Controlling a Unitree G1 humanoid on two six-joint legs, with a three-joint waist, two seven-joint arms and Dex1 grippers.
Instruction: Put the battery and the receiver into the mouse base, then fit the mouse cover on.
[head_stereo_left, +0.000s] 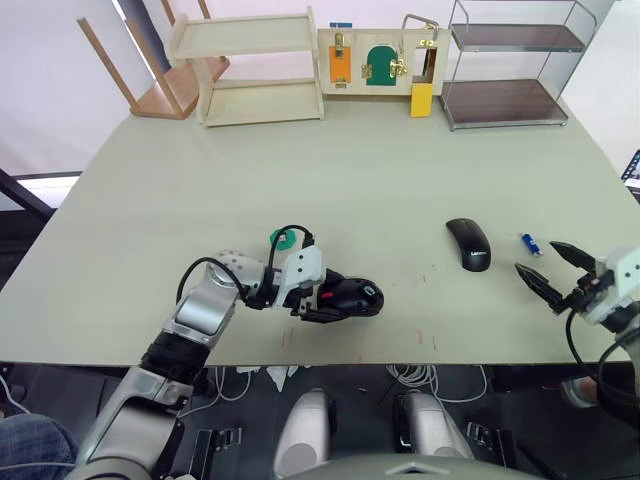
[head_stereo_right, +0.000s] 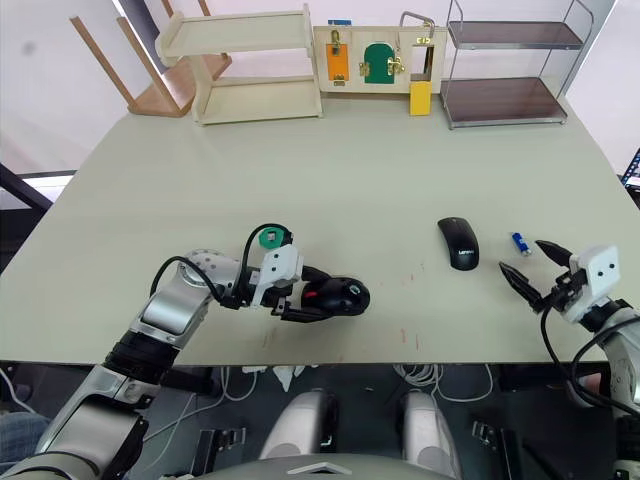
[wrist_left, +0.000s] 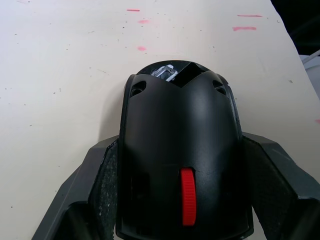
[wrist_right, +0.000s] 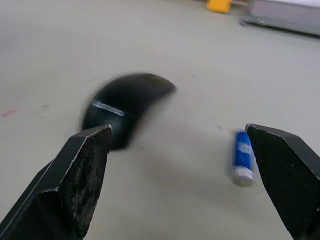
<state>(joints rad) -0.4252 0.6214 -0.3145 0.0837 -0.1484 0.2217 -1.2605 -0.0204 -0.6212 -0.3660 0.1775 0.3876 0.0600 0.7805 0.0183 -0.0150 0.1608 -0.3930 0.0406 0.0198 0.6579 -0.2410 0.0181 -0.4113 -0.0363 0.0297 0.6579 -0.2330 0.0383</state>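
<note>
Pale green tabletop (head_stereo_left: 330, 190) stretches ahead of you, with a wooden shelf (head_stereo_left: 255, 68), a latch board (head_stereo_left: 380, 58) and a wire rack (head_stereo_left: 510, 65) lined along its far edge.

Your left gripper (head_stereo_left: 322, 308) sits at the near edge, left of centre, its two fingers closed against the sides of the mouse base (head_stereo_left: 350, 297); the left wrist view shows the red wheel (wrist_left: 187, 202) and an open hollow at the far end of the shell. That forearm slants down to the table, reaching in from the left, with a green disc (head_stereo_left: 282, 238) just beyond it.

Your right gripper (head_stereo_left: 552, 272) hovers at the near right with its fingers spread wide and nothing between them. The battery (head_stereo_left: 529, 243) lies on the table just beyond its tips, and the mouse cover (head_stereo_left: 468, 243) rests to the left of the battery, apart from it. I cannot pick out the receiver.

Expect the battery to be light, hard and smooth, and likely to roll, so pinch it across the middle of its barrel. The cover looks glossy and probably slippery; take it by its long sides.
</note>
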